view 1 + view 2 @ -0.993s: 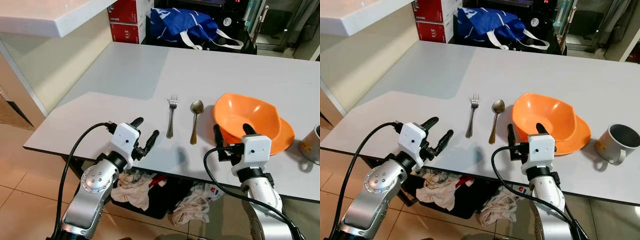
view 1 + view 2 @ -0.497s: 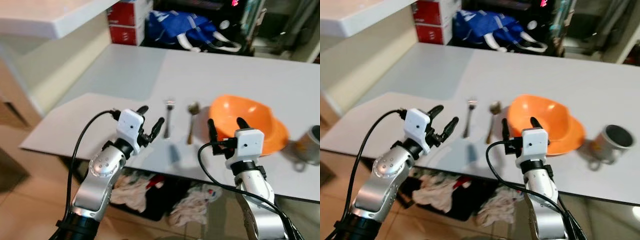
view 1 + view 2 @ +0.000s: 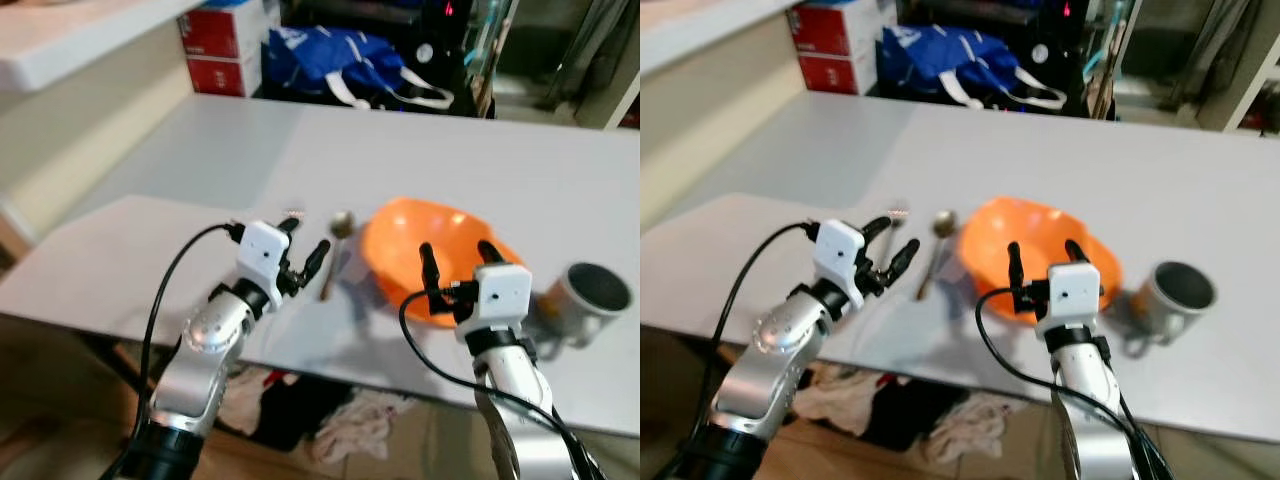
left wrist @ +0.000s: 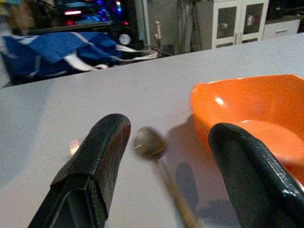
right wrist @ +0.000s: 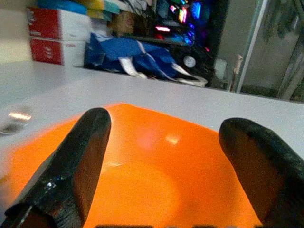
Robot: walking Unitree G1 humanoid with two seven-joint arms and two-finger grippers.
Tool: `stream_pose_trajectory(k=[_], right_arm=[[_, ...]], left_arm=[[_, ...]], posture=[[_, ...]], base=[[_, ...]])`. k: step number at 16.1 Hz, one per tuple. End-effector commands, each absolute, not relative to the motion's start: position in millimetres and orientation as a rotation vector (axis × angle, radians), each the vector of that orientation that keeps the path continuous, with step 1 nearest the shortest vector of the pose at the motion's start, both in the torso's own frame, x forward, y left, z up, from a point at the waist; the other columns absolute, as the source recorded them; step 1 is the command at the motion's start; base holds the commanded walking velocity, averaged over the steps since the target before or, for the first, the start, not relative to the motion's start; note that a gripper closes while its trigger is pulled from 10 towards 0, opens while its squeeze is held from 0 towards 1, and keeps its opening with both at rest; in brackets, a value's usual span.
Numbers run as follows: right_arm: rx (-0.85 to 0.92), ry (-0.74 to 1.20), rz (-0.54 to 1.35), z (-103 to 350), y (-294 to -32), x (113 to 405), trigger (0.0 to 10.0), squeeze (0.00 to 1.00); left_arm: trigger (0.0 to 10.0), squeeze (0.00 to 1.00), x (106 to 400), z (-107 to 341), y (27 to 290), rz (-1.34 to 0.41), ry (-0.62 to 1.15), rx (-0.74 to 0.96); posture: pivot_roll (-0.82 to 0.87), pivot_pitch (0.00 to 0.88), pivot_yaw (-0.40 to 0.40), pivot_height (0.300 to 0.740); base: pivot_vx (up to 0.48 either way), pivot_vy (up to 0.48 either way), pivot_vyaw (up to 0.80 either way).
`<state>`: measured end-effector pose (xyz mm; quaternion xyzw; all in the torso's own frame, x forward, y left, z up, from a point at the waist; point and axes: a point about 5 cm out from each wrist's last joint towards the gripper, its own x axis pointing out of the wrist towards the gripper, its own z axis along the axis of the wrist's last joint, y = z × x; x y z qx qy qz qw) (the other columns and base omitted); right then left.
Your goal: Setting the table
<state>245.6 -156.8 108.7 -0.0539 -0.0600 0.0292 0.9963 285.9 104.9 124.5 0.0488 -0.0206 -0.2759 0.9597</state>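
Note:
An orange bowl (image 3: 440, 250) rests near the front edge of the white table (image 3: 200, 150). A spoon (image 3: 337, 238) lies just left of the bowl, with a blurred fork (image 3: 292, 213) left of that. A metal mug (image 3: 588, 290) stands upright to the bowl's right. My left gripper (image 3: 303, 242) is open and hovers just in front of the fork and spoon. In the left wrist view the spoon (image 4: 148, 142) sits between the fingers (image 4: 95, 161). My right gripper (image 3: 457, 260) is open at the bowl's near rim, and the bowl (image 5: 156, 166) spans its fingers (image 5: 76, 161).
A blue bag (image 3: 335, 60) and red boxes (image 3: 220, 35) stand at the table's far edge. A white counter (image 3: 70, 40) juts in at the left. Crumpled clothes (image 3: 345, 440) lie on the floor under the table.
The camera has shifted, so the whole scene sits further left and looks blurred. Both grippers have come forward over the table edge, the left to the cutlery and the right to the bowl's rim.

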Motion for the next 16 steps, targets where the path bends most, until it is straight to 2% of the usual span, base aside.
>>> stream_pose_trajectory(k=[1, 5, 16], right_arm=[[-0.102, -0.116, 0.030, 108.4, -164.6, 244.2, 10.0, 0.00], [-0.108, -0.120, 0.033, 108.3, -165.5, 243.6, 10.0, 0.00], [-0.108, -0.160, 0.048, 112.6, -164.2, 244.6, 10.0, 0.00]], left_arm=[[10.0, 0.00, 286.2, 128.1, 97.1, -0.603, -0.061, 0.095], [10.0, 0.00, 283.8, 132.0, 93.7, -0.644, -0.101, 0.106], [10.0, 0.00, 284.8, 134.6, 94.1, -0.607, -0.138, 0.125]], posture=[[-0.05, 0.000, 0.034, 0.740], [-0.05, 0.000, 0.036, 0.732], [-0.05, 0.000, 0.027, 0.651]], base=[[0.304, -0.368, -0.49], [0.303, -0.361, -0.47], [0.000, 0.000, -0.42]])
